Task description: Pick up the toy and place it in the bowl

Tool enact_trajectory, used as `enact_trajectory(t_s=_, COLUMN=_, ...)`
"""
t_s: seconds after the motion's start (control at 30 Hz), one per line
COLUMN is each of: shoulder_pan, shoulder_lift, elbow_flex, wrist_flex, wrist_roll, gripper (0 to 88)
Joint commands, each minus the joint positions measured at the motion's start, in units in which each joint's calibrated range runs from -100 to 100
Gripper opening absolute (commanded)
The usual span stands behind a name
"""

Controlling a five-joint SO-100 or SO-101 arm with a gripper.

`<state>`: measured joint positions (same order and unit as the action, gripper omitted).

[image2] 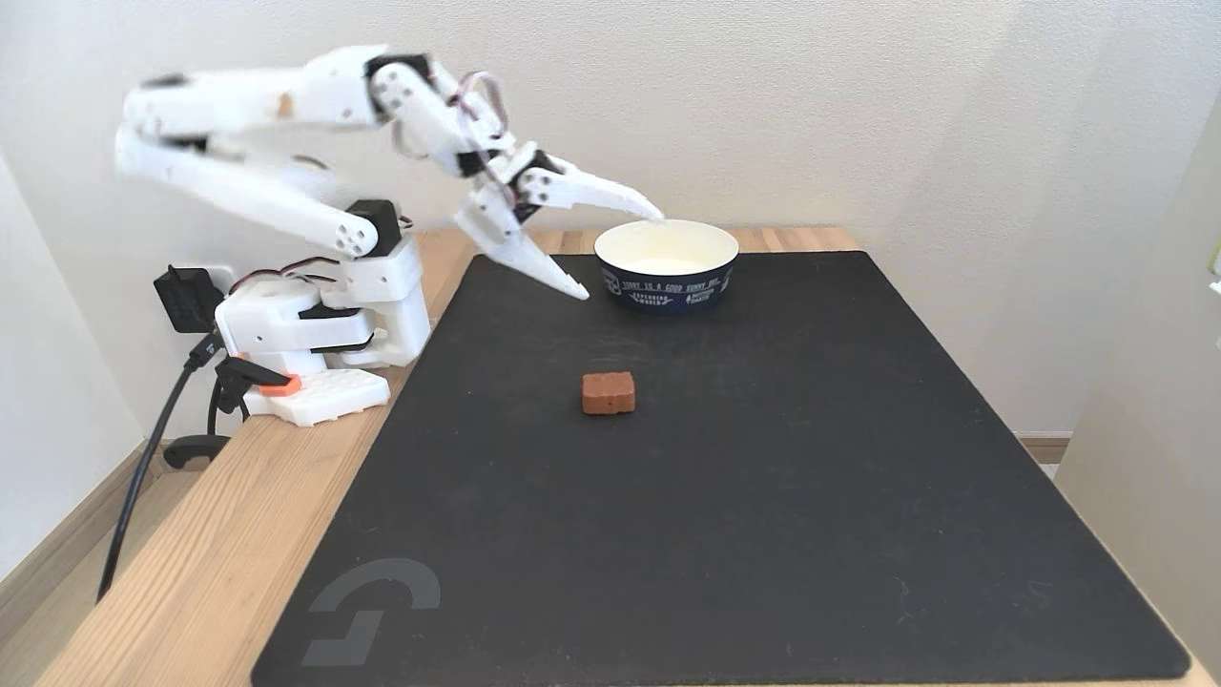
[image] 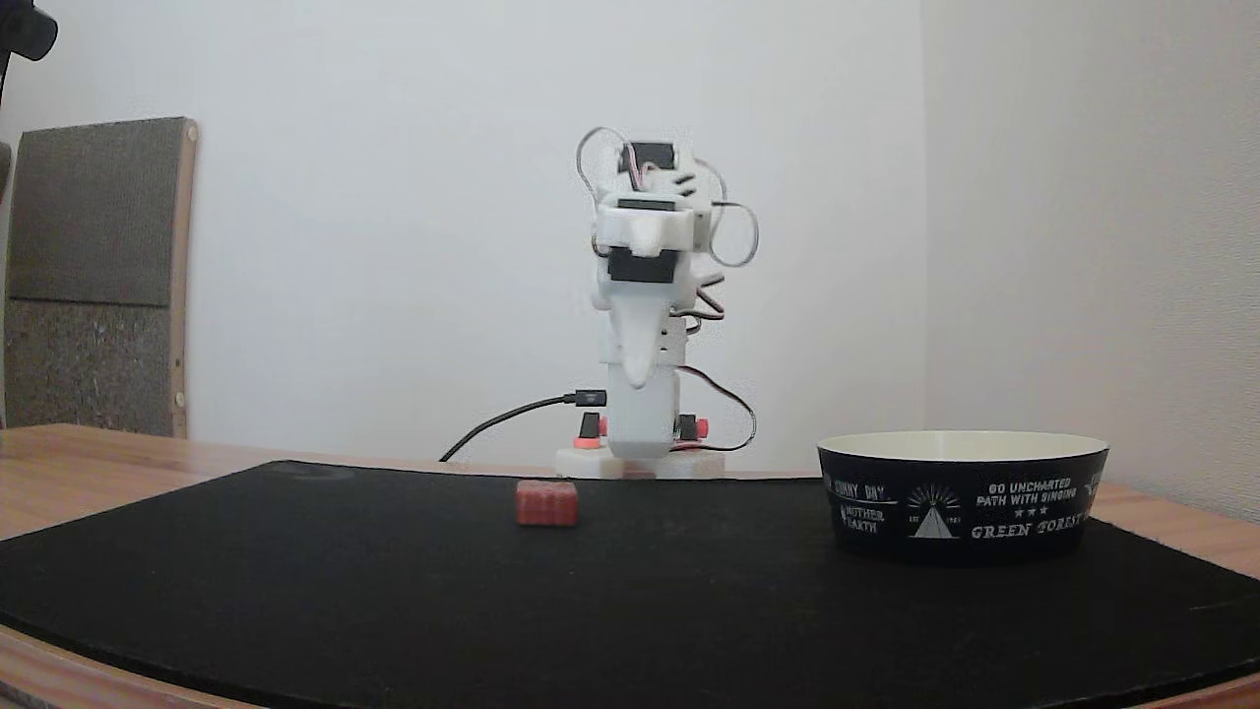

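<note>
Gripper (image2: 620, 250) spread wide; frontally its gap seems hidden.

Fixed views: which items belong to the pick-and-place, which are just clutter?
Job:
the toy, red, on the mat
the bowl, nothing visible inside
the gripper, open, raised above the mat beside the bowl

Not part of it:
black mat
power cable
padded board against the wall

Layout, in a fixed view: the mat (image2: 763, 496) lies on the counter (image2: 219, 563), with the toy (image2: 609, 392) on the mat near its middle. The bowl (image2: 667, 264) stands on the mat behind the toy — well apart. The claw (image2: 622, 254) hangs above the mat, left of the bowl.
</note>
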<state>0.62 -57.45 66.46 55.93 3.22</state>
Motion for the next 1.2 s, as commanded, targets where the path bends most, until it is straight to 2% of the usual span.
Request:
enact_trajectory(t_s=0.0, shoulder_pan=5.4, shoulder_lift=21.6, elbow_flex=-17.6, wrist_flex=9.0, wrist_roll=9.2, gripper=39.7)
enact_trajectory(t_s=0.13, shoulder_pan=14.7, shoulder_lift=34.1, elbow_flex=-27.7, wrist_flex=13.1, wrist_roll=14.6, gripper=39.7)
enact_trajectory(t_s=0.43, shoulder_pan=19.5, shoulder_lift=45.4, elbow_flex=-29.1, wrist_flex=11.5, wrist_roll=23.5, gripper=39.7)
enact_trajectory(t_s=0.77, shoulder_pan=19.5, shoulder_lift=50.9, elbow_flex=-29.2, wrist_flex=0.7, wrist_roll=23.2, gripper=39.7)
enact_trajectory(t_s=0.9, shoulder_pan=19.4, shoulder_lift=52.2, elbow_flex=-29.2, wrist_flex=0.6, wrist_roll=23.0, gripper=39.6)
enact_trajectory(t_s=1.0, shoulder_pan=18.8, shoulder_lift=52.7, elbow_flex=-29.1, wrist_flex=0.6, wrist_roll=19.3, gripper=39.6)
enact_trajectory(t_s=1.17, shoulder_pan=18.8, shoulder_lift=53.2, elbow_flex=-28.9, wrist_flex=1.1, wrist_roll=15.9, gripper=39.6)
